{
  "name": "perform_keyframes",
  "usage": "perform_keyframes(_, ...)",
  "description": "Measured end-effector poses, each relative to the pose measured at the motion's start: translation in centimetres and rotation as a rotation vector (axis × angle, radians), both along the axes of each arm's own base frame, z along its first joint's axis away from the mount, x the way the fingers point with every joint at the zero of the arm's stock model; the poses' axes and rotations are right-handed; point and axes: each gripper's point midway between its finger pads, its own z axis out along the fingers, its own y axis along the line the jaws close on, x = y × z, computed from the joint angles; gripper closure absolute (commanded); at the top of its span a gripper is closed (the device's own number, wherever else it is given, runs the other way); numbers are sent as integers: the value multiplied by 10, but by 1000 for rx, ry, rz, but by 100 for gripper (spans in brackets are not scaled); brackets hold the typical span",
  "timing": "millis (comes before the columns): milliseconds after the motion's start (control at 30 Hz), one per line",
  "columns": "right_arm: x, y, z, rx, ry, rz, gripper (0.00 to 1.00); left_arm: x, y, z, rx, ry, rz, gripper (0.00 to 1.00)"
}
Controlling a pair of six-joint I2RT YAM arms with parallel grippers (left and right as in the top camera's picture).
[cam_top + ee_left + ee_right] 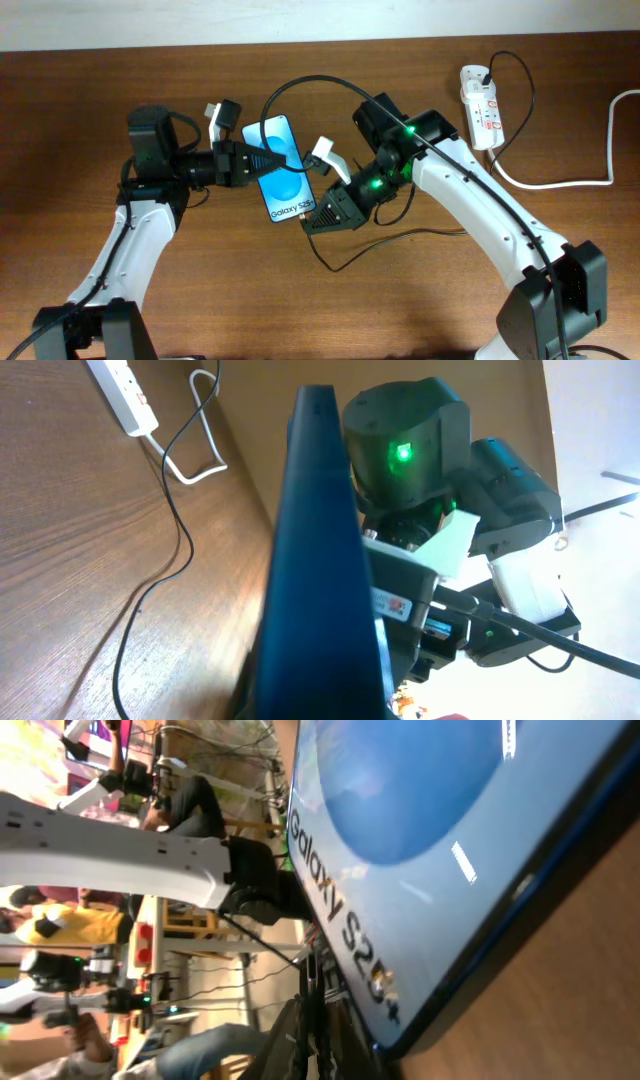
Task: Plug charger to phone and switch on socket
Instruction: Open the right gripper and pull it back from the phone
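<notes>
The phone (283, 172), blue screen up with "Galaxy S25" on it, is lifted off the table, my left gripper (258, 160) shut on its upper part. In the left wrist view the phone (320, 560) shows edge-on. My right gripper (312, 217) sits at the phone's bottom edge, shut on the charger's connector end. In the right wrist view that thin black tip (310, 1005) lies right beside the phone's bottom corner (400, 1030); I cannot tell whether it is in the port. The charger cable (335, 262) loops below the right arm. The white socket (483, 105) lies at the far right.
A thick white cord (560, 183) runs from the socket to the right table edge. A black cable (320, 82) arcs through the air over the phone and the right arm. The socket (120, 395) and a thin black cable (178, 530) also show in the left wrist view.
</notes>
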Motion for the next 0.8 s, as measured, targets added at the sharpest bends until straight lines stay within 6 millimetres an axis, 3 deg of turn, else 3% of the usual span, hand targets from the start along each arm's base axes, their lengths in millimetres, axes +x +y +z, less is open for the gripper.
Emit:
perform_keyframes(133, -2, -6, -4, -39, 24, -9, 96, 3, 4, 0, 3, 0, 17, 100)
perform_keyframes(233, 6, -14, -11, -81, -4, -30, 96, 14, 24, -2, 9, 1, 88, 100)
perform_keyframes(367, 24, -18, -21, -123, -89, -60, 96, 29, 64, -2, 12, 3, 210, 100)
perform_keyframes(467, 50, -17, -34, -199, -184, -126, 96, 32, 75, -2, 12, 5, 240, 100)
perform_keyframes(567, 65, -6, -53, -253, -220, -156, 96, 31, 75, -2, 11, 5, 239, 100)
perform_keyframes(800, 84, 28, -133, -328, -145, -161, 96, 30, 82, 0, -1, 4, 239, 100)
